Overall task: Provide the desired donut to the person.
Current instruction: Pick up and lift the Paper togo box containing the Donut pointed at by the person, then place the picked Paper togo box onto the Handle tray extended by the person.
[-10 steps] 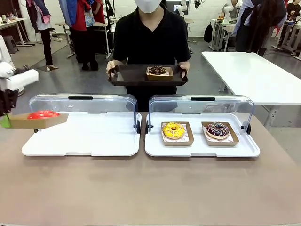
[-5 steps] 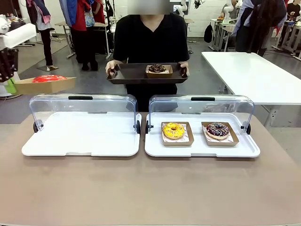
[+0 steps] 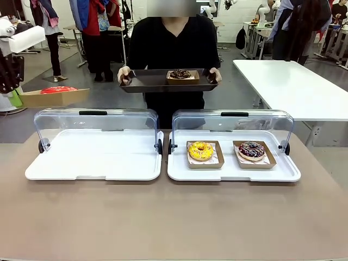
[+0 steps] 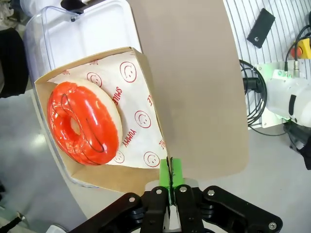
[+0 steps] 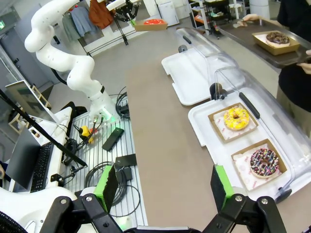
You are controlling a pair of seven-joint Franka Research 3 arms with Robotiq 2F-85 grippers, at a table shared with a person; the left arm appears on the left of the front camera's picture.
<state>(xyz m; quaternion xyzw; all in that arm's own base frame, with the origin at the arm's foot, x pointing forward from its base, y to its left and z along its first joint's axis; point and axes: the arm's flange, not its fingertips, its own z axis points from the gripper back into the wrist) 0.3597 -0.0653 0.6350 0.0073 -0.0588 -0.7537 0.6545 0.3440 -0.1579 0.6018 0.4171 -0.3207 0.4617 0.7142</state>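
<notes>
At the far left, the left end effector is clamped on the wall of a shallow brown cardboard tray and holds it roughly level in the air, above and left of the desk. In the tray lies a red-glazed ring donut.

The left wrist view adds detail. The green pads pinch one corner of the tray wall. A white paper liner printed with red smiley faces lies under the red-glazed ring donut.

Below it on the desk sits the left white display tray, with its clear domed lid raised at the back. Just beside it is the right white display tray, its lid up too. It holds a yellow-iced donut and, to the right of that, a chocolate donut with coloured sprinkles. Each sits in a cardboard tray of its own.

Behind the two display trays stands the person in a black T-shirt. Both hands hold a dark brown serving tray, which carries a chocolate-topped donut in another cardboard tray.

In the right wrist view, the right end effector hangs high above the desk with its jaws spread wide. From above, this view takes in both display trays and the left arm's white links. The red-glazed ring donut is far off at the top.
</notes>
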